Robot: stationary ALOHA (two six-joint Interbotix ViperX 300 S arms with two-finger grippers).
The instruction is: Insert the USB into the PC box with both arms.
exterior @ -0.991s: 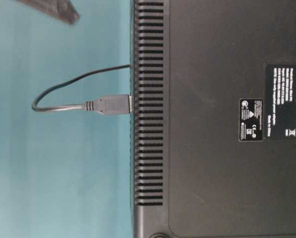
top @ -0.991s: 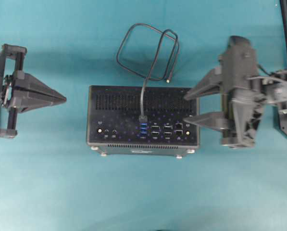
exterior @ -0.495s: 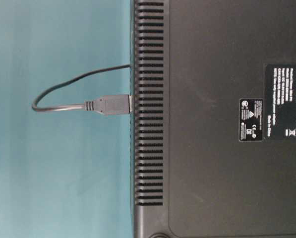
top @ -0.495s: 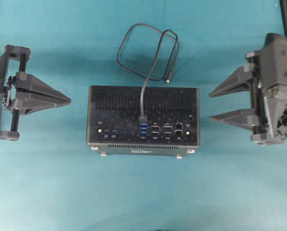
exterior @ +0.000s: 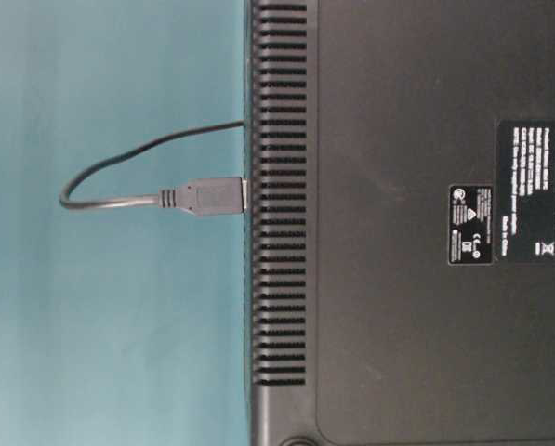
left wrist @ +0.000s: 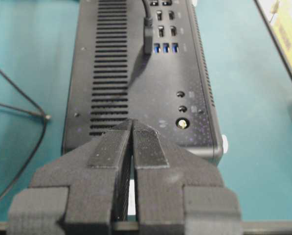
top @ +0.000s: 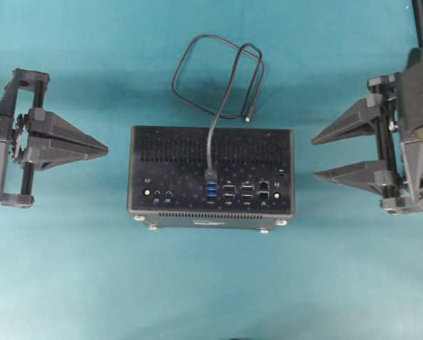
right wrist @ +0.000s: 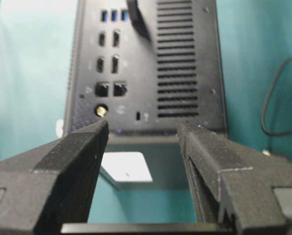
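- The PC box [top: 211,177] is lying on the teal surface [top: 211,283] between the 2 hands, with its port face turned up toward the overhead camera.
- The USB [top: 211,174] plug is standing in the top blue port [top: 211,185] of the stack; in the table-level view the plug [exterior: 212,196] is sitting against the box's side [exterior: 277,196], so it is looking seated. I am judging the insertion as done.
- The cable [top: 218,78] is running from the plug across the vent grille [top: 211,147] and looping on the surface behind the box; its silvery tip [top: 248,119] is lying free just off the box's far edge.
- The left hand [top: 105,149] is sitting with its 2 jaws pressed together, holding nothing, its point aimed at the box's left side with a clear gap between.
- The right hand [top: 314,157] is sitting with its jaws spread wide, empty, and well apart from the box's right side; the right wrist view is showing the box's end framed between the 2 jaws.
- The plug is lying nearer the middle of the box, roughly equally far from both hands. Its long axis is pointing straight into the port face, crosswise to the line on which the 2 hands are facing each other.
- My judgement: any further move is only a retreat, and it needs to be keeping clear of the cable loop.
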